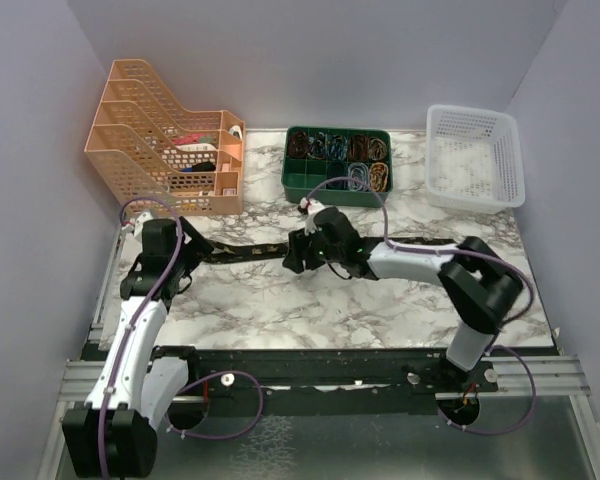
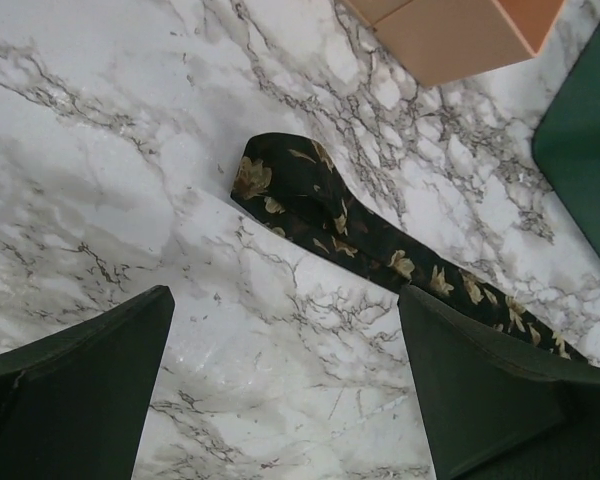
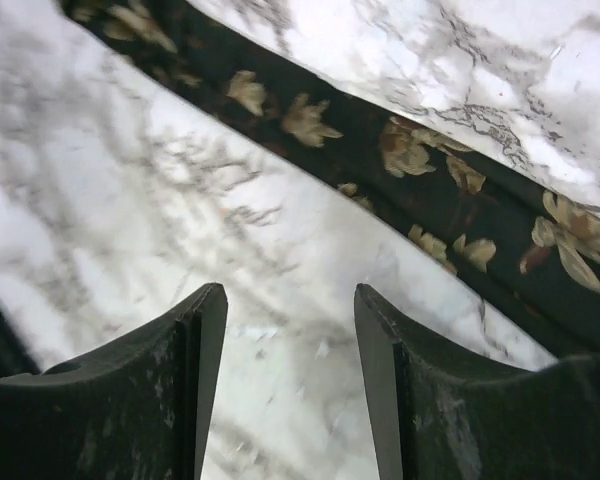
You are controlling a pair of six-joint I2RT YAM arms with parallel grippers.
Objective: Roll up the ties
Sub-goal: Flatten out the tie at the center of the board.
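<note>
Tie (image 1: 245,252) flat on the marble table (image 1: 280,305), both grippers released.

The tie lies as one long strip on the near side of the green tray (image 1: 305,184), reaching past it left and right. Near-left of the tray, the left gripper (image 2: 285,300) hangs with jaws spread wide and empty over bare marble, just short of the tie's rounded end. Just in front of the tray, the right gripper (image 3: 290,300) also has its jaws apart and empty, with the tie just beyond its fingertips.
</note>
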